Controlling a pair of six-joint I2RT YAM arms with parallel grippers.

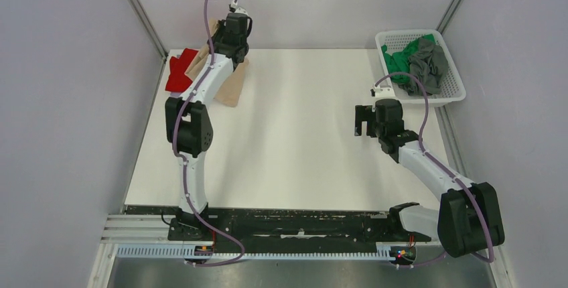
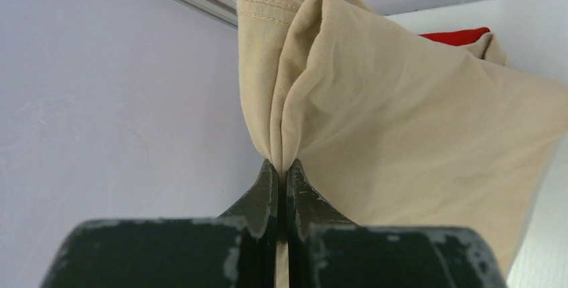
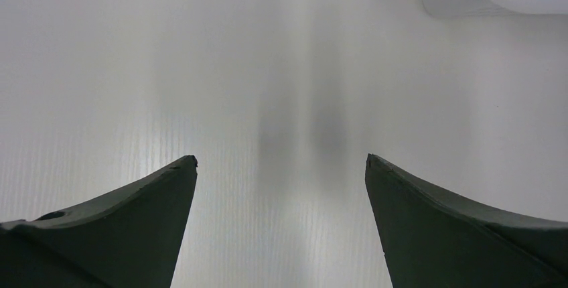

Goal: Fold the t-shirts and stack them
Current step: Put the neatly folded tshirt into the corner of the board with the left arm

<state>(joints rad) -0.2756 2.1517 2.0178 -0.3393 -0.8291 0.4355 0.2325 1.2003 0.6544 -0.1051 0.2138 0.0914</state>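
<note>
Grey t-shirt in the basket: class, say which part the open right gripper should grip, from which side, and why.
Pinch a raised fold on top of the grey t-shirt, coming straight down. It lies crumpled in a heap, and the basket walls would likely block a sideways approach. Stay clear of the green t-shirt lying against it.

White mesh basket (image 1: pixel 435 99), white table (image 1: pixel 301 134), probably metal rail (image 1: pixel 268 251)

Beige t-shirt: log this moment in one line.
left tool shut on beige t-shirt | right tool open, empty, over table | red t-shirt beside it | green t-shirt, grey t-shirt in basket
</note>
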